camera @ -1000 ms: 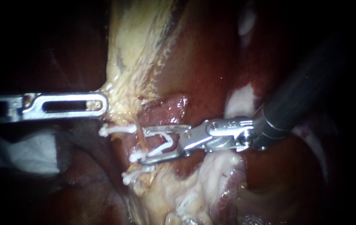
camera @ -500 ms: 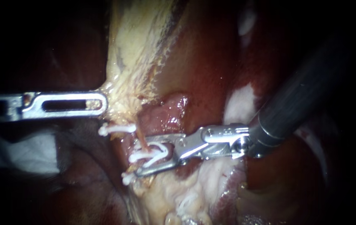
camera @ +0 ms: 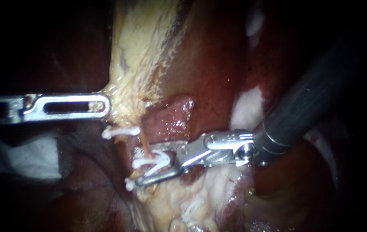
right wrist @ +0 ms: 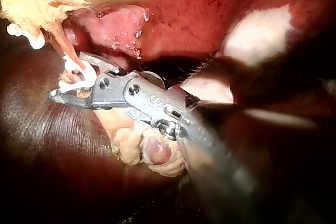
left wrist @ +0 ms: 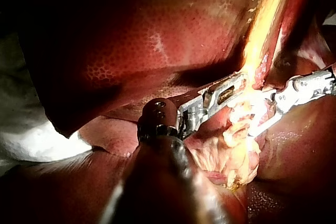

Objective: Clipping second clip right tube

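1. While the white plastic clip [camera: 157, 158] is carried open in the hand [right wrist: 67, 77] of the dark-shafted right instrument [camera: 145, 163], the step is judged to be seating that clip across the thin orange-brown tube [camera: 144, 144], just left of the frame's centre.
2. The hand's two silvery jaws are seen standing apart yet clamped on the clip, whose legs lie along both of them. Closure has not yet been made.
3. For a sound result, the tube should be brought fully between the clip's legs before the squeeze is applied, and the pink tissue fold [camera: 172, 116] above should be kept out.
4. A clear gap should be kept from the upper white clip [camera: 121, 132], up and to the left of the hand, and from the lower white clip [camera: 129, 184], just beside the lower jaw's tip.
5. The tube is seen running down from the pale yellow fatty tissue [camera: 136, 64] into the mouth of the hand, its lower end reaching the clip. Whether it lies wholly inside cannot be told.
6. The slotted silvery left instrument [camera: 106, 106], at the frame's left, is seen clamped on the edge of that yellow tissue, and steady tension is advised.
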Robot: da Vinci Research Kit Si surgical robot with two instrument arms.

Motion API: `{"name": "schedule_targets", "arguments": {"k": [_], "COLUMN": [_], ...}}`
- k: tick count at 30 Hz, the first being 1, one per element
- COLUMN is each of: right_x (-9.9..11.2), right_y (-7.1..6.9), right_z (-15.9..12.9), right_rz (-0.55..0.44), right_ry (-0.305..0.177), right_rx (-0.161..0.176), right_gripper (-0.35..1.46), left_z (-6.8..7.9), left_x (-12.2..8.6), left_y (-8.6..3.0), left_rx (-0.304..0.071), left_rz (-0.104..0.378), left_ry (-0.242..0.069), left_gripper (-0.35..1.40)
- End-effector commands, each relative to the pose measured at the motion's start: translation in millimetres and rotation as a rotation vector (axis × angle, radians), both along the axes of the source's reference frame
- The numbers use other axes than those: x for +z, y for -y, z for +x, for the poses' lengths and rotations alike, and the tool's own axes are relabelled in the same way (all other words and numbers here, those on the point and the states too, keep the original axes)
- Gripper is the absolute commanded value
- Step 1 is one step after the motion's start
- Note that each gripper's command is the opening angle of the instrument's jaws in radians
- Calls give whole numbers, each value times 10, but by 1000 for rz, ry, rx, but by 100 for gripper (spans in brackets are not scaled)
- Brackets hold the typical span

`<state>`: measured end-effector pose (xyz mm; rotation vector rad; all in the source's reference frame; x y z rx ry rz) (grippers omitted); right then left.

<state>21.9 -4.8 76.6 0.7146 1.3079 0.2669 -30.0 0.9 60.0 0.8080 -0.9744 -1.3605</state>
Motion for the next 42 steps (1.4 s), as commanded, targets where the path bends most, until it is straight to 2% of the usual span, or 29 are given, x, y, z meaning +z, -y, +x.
{"name": "schedule_targets", "arguments": {"k": [1, 8, 13, 15, 16, 17, 19, 24, 42], "right_x": [0, 0, 1, 1, 2, 2, 4, 6, 5], "right_y": [1, 1, 0, 0, 0, 0, -1, -2, -1], "right_z": [1, 5, 5, 3, 2, 0, -3, -8, -9], "right_rz": [0, 34, 49, 60, 59, 55, 47, 29, 28], "right_ry": [0, 11, 20, 24, 26, 39, 71, 144, 149], "right_rx": [0, 4, 13, 17, 25, 30, 21, 8, 10], "right_gripper": [47, 43, 34, 21, 3, -5, -35, -35, -35], "left_z": [0, -2, -3, -3, -3, -2, -2, -2, -2], "left_x": [0, -1, -1, -1, -1, -1, -1, -1, -2], "left_y": [0, 2, 2, 2, 2, 2, 2, 2, 1], "left_rx": [-1, -2, -2, -2, -2, -2, -2, -2, -1], "left_rz": [0, -1, -1, -1, -1, -1, -1, -1, 0], "left_ry": [-1, -2, -2, -2, -2, -2, -2, -2, -1], "left_gripper": [-35, -35, -35, -35, -35, -35, -35, -35, -35]}}
